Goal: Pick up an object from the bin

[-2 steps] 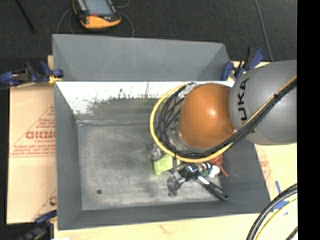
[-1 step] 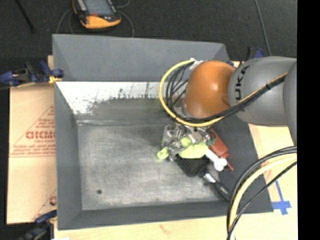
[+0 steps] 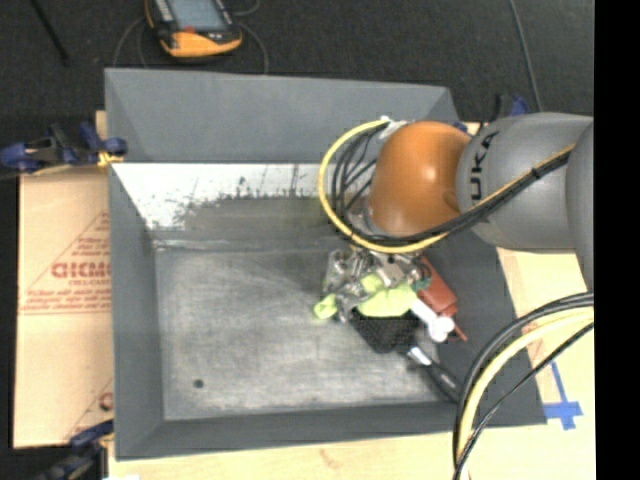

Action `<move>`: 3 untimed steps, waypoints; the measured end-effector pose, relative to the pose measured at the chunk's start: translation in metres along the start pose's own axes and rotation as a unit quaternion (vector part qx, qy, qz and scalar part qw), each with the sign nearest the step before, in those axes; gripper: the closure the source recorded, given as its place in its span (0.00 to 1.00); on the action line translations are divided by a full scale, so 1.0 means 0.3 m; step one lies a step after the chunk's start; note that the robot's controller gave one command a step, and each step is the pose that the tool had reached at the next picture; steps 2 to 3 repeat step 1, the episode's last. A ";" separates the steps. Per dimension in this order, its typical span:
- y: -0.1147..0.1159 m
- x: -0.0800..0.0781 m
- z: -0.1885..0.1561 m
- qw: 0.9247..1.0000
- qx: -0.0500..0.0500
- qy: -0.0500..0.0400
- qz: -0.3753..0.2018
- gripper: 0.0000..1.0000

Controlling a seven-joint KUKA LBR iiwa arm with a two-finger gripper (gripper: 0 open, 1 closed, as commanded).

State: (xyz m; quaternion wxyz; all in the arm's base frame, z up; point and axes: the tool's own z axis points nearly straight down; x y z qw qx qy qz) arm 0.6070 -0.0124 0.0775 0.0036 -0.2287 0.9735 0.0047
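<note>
Hand: low over the right half of the bin, under the orange wrist cover, with its metal body down at the left edge of a small heap. I cannot tell whether it is apart or together, as its own body and the clutter mask the working end.

Item nearest the hand: a lime-green plastic piece. It lies on the bin floor right of centre, touching or just below the hand, with one end poking out to the left. I take this as the likely pick, but I cannot see it gripped.

Heap, packed close to the right of it:
- black soft-looking lump, just beneath the green piece
- red-brown block, against the right slope
- white piece, between block and lump
- dark thin stick, trailing toward the near right corner

The rest of the bin floor, left and centre, is bare grey metal.

Risks, as I judge them:
- The green piece is narrow, so an off-centre close could squirt it sideways.
- The black lump sits so close that the hand may catch it too and lift two things, or snag it.
- The heap crowds the right wall, which leaves little room, so the hand could scrape metal on the way up.
</note>
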 end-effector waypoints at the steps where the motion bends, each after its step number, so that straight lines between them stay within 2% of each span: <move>1: -0.047 -0.148 -0.432 1.000 0.005 0.002 0.006 1.00; 3: -0.047 -0.148 -0.432 1.000 0.005 0.002 0.006 1.00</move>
